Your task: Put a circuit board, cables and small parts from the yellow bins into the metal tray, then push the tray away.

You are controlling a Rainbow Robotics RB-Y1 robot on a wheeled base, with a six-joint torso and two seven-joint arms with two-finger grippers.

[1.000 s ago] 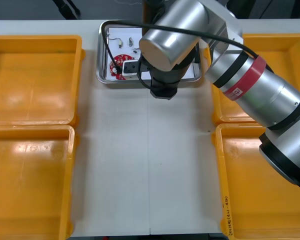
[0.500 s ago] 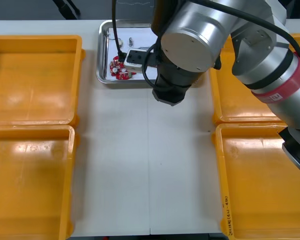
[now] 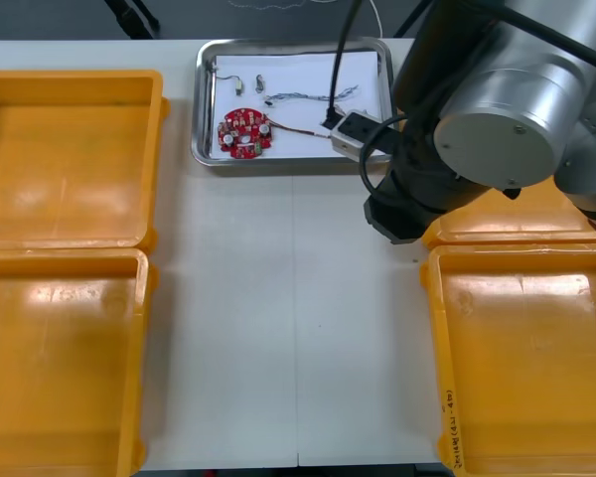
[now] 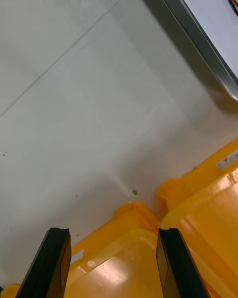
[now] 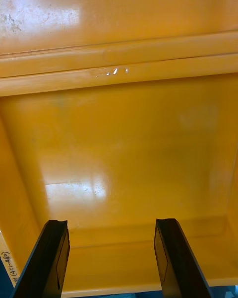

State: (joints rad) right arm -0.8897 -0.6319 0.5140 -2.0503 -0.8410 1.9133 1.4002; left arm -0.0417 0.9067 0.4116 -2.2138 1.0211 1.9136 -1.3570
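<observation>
Left gripper (image 5: 111, 260) hangs over a yellow bin (image 5: 124, 144), its jaws released and holding nothing. Between and beyond its fingers (image 5: 49, 258) lies the bin's bare glossy floor, with a ridged rim farther out past the fingertips.

In the front view, two bins, far (image 3: 65, 164) and near (image 3: 60, 358), line the table (image 3: 278, 328) on the left.

The tray (image 3: 204, 99) sits at the table's far edge, between the bin rows, white inside. In it lie the board (image 3: 244, 132) toward its left end, two small metal parts (image 3: 233, 81) (image 3: 260, 81) beyond the board, and a twisted blue and white cable (image 3: 303, 96) to the board's right. A thin second cable (image 3: 298, 131) runs rightward from the board.

The right arm (image 3: 497, 109) reaches over the tray's right end and the far right bin (image 3: 536, 224); the near right bin (image 3: 526, 368) lies open below it.

Right gripper (image 4: 111, 265), jaws released and empty, hovers above the spot where the two right bins meet. One bin's rim (image 4: 124, 248) lies between its fingers (image 4: 173, 263), and the other bin (image 4: 213, 213) sits just outside one finger. Bare table (image 4: 74, 104) spreads past the fingertips, and the tray's edge (image 4: 198, 35) lies well beyond them, apart from the jaws.
</observation>
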